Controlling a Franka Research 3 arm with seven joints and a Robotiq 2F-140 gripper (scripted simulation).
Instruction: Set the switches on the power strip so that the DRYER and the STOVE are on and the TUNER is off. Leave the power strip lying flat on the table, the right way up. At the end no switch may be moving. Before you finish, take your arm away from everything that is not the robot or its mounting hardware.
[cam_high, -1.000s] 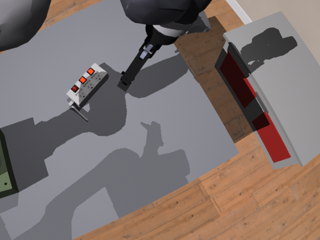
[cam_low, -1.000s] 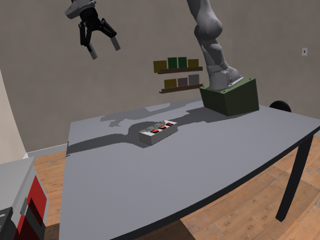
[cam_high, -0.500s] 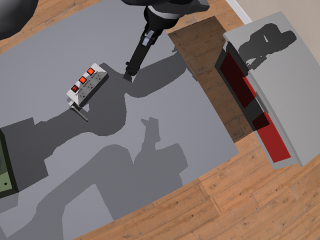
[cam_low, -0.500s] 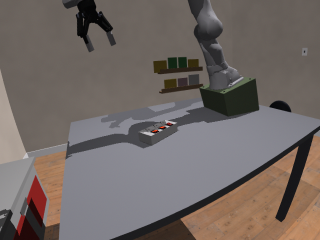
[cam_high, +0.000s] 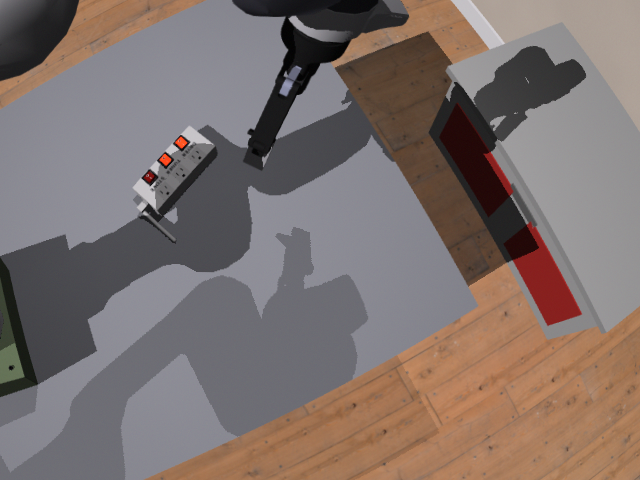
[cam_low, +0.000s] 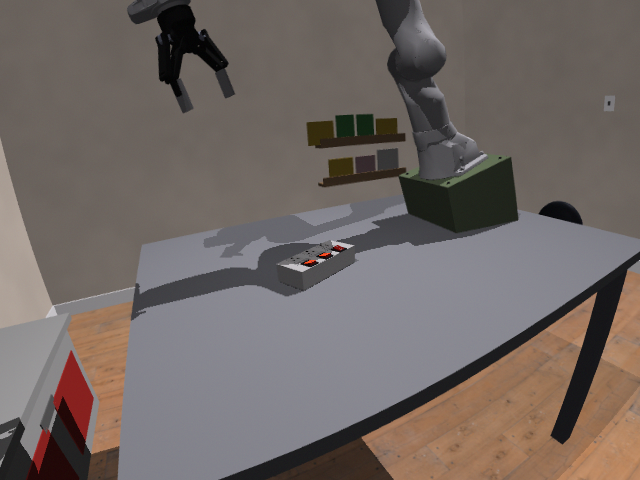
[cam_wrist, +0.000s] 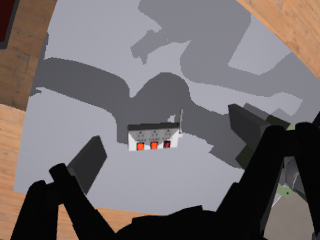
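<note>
A white power strip (cam_high: 174, 169) lies flat on the grey table, the right way up, with three red rocker switches in a row. Two switches (cam_high: 172, 150) glow bright orange-red; the third (cam_high: 149, 177), at the cable end, looks darker. The labels are too small to read. The strip also shows in the exterior view (cam_low: 315, 264) and in the wrist view (cam_wrist: 155, 138). My gripper (cam_low: 204, 96) is open and empty, high above the table and off to the side of the strip. In the overhead view only its one finger (cam_high: 261, 147) shows, to the right of the strip.
The arm's green base block (cam_low: 461, 193) stands at the table's far corner. A grey cabinet with red panels (cam_high: 522, 191) stands beside the table. A short cable stub (cam_high: 157, 224) sticks out of the strip's end. Wall shelves (cam_low: 356, 149) hang behind.
</note>
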